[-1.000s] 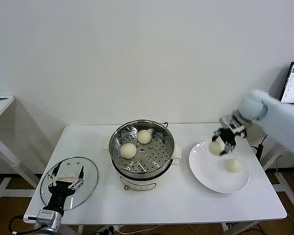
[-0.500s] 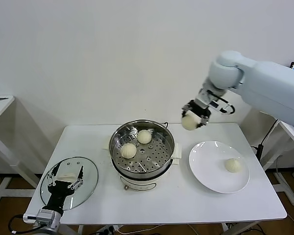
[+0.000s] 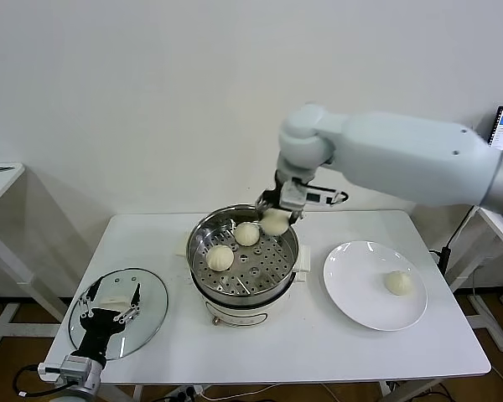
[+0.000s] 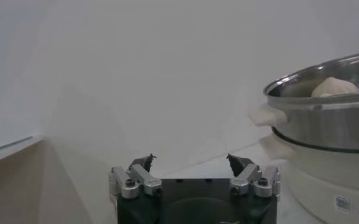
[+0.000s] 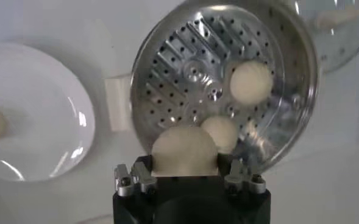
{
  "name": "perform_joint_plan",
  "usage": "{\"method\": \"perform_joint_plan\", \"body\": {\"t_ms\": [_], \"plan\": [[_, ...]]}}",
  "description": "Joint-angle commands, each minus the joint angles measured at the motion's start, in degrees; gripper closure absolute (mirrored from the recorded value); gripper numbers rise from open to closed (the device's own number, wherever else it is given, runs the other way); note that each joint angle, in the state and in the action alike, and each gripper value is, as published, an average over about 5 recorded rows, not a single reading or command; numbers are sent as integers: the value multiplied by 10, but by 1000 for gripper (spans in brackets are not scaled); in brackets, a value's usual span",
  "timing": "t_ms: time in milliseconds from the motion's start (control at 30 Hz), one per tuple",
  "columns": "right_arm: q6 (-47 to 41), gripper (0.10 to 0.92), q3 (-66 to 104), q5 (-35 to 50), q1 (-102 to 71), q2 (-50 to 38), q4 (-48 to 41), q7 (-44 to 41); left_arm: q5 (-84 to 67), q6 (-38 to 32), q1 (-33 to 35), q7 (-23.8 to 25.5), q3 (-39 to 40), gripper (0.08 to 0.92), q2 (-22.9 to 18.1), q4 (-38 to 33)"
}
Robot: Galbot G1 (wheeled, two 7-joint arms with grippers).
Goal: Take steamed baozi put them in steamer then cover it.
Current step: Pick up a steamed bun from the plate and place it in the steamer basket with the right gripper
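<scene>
Two arms over one white surface (image 3: 318,343), ordered here from biggest to smallest. Steamer (image 3: 244,266) sitting near the middle of the surface, shiny steel pot on a cream base, perforated tray (image 5: 191,67) open to view with no lid on. White plate (image 3: 352,289) just to the steamer's right, apart from it. Cover (image 3: 155,306) lying flat near the front left corner of the surface, well apart from the steamer, white handle up.

Right end effector (image 3: 277,216) hanging above the back right rim of the steamer, clamped on one baozi (image 3: 275,221); in the right wrist view, that held bun (image 5: 184,152) filling the gap between the two fingers and pressed against both. Left end effector (image 3: 111,308) well above the cover, fingers spread wide, nothing between them; same wide gap plain in the left wrist view (image 4: 191,163), with the steamer's side handle (image 4: 266,114) off beyond it.

Two more baozi resting on the tray inside the steamer: one toward the back (image 3: 247,234), one toward the front left (image 3: 220,257), close together but not touching. Fourth baozi (image 3: 398,283) alone on the right part of the plate.
</scene>
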Motion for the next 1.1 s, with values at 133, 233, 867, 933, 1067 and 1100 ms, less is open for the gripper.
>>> {"method": "perform_joint_plan", "body": {"t_ms": [133, 233, 867, 933, 1067, 1100], "plan": [[39, 338, -24, 5, -28, 52, 9, 22, -3, 0, -3, 2, -3, 177, 1, 7], [37, 338, -25, 10, -31, 57, 7, 21, -3, -1, -3, 3, -4, 177, 1, 8], [18, 336, -33, 26, -70, 85, -13, 8, -5, -1, -2, 5, -12, 177, 2, 11], [18, 336, -34, 26, -72, 85, -16, 5, -5, -1, -2, 5, -12, 177, 2, 10], [18, 338, -32, 22, -79, 88, -26, 3, -5, -1, -1, 5, -12, 177, 1, 9], [18, 338, -32, 20, -80, 89, -28, 3, -5, -1, 0, 5, -12, 177, 1, 8]]}}
